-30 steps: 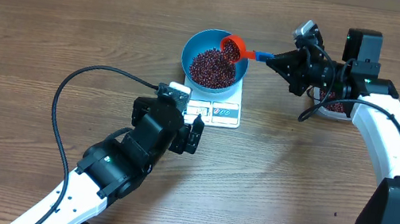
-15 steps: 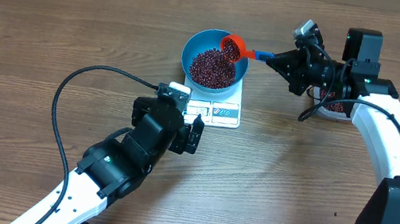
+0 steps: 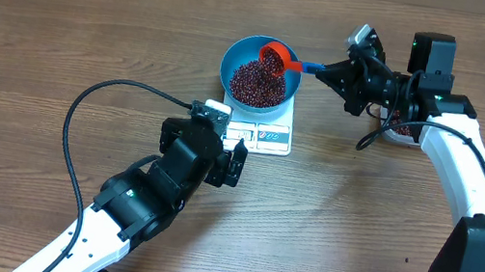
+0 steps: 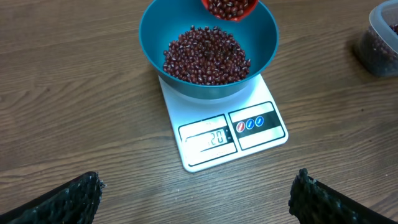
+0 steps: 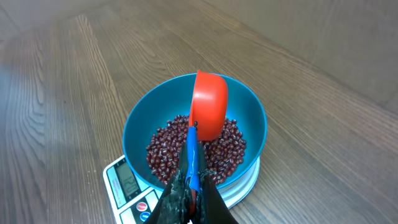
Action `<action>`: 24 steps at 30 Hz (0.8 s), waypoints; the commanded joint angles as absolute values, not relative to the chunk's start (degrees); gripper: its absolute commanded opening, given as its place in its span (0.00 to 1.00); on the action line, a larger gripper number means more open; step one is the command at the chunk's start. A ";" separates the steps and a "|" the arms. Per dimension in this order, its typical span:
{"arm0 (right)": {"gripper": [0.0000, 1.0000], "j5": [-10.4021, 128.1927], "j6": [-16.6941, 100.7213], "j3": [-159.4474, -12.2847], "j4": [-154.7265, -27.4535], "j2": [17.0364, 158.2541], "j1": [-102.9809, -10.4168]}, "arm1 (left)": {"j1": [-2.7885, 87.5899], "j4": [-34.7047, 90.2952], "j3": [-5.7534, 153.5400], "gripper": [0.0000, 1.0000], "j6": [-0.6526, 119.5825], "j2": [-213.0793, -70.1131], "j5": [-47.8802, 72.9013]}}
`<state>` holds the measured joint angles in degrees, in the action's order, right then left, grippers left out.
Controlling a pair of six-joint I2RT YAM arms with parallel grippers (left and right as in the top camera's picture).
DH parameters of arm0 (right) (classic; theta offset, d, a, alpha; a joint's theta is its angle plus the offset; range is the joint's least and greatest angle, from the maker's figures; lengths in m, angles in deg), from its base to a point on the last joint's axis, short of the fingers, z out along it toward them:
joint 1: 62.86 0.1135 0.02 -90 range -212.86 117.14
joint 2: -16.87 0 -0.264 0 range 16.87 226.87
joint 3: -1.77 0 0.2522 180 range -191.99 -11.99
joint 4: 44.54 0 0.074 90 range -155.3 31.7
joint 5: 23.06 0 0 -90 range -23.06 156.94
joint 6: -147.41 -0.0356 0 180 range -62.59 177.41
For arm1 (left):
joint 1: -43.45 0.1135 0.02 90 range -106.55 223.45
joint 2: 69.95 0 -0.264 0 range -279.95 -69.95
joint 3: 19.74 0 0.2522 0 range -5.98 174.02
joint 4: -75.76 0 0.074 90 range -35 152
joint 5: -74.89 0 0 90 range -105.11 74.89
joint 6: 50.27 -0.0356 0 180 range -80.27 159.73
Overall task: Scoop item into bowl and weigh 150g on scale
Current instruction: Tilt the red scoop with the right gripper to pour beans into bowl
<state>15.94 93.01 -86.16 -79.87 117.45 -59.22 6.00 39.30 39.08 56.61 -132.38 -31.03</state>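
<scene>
Overhead, right gripper [image 3: 325, 69] pinching scoop [image 3: 275, 56] inside bowl [image 3: 228, 63] rim, left gripper [image 3: 205, 146] spread, short of scale [image 3: 273, 138].

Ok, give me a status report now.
Left gripper open, short of the scale. Right gripper shut on red scoop, tipped over blue bowl. Beans heaped in bowl, on scale. Nothing in the way.

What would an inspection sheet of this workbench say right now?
Surface: wooden table.
Job's things: blue bowl sits on white scale, holding red beans; red scoop tipped above bowl, beans inside.
Clutter: clear tub of beans, at right.
Grippers: left gripper open, empty, facing scale; right gripper shut on scoop's handle.
Cables: black cable loops across table by left arm.
Surroundings: nothing seen.
</scene>
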 commanded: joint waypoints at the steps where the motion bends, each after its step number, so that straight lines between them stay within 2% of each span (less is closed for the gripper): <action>1: 0.04 16.20 96.85 -87.34 -79.41 117.62 -59.07 | 6.30 39.52 40.36 0.99 57.55 -132.47 -31.62; 16: 0.04 16.55 97.01 -87.34 -79.36 117.84 -59.07 | 6.30 39.52 40.36 1.00 57.55 -132.47 -31.62; 24: 0.04 16.50 103.10 -87.34 -79.82 117.84 -59.05 | 6.30 39.52 40.36 1.00 57.55 -132.47 -31.62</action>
